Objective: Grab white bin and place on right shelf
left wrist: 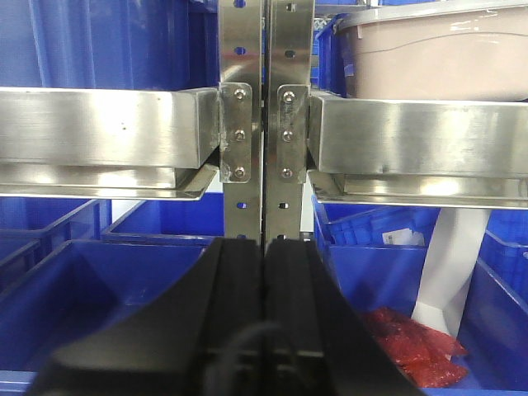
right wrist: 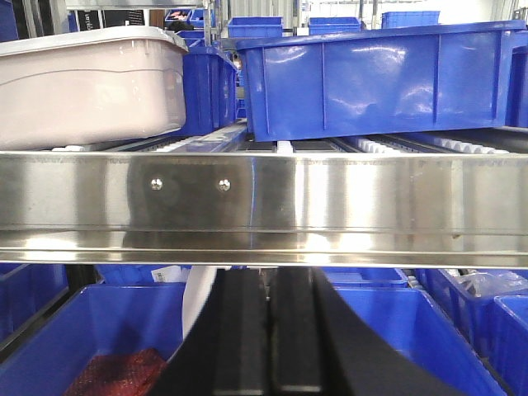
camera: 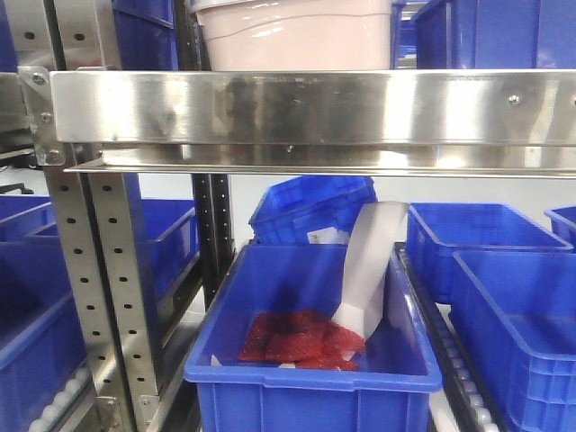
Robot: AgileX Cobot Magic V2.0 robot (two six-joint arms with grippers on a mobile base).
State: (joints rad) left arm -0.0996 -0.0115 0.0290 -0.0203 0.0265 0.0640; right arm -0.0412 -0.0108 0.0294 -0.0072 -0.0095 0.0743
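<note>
The white bin [camera: 292, 36], a pinkish-white translucent tub, stands on the steel shelf behind the broad front rail [camera: 315, 108]. It also shows at the upper right of the left wrist view [left wrist: 437, 58] and at the upper left of the right wrist view [right wrist: 87, 82]. The rail shows in the left wrist view [left wrist: 421, 136] and the right wrist view [right wrist: 330, 198] too. My left gripper [left wrist: 264, 247] is shut and empty, below the rail in front of the perforated uprights [left wrist: 264, 49]. My right gripper [right wrist: 270, 276] is shut and empty, just below the rail.
Blue crates fill the shelves: a large one [right wrist: 379, 78] stands to the right of the bin. Below, a blue crate [camera: 310, 342] holds red mesh bags [camera: 301, 340] and a white scoop [camera: 369, 265]. A second steel rail [left wrist: 107, 128] runs to the left.
</note>
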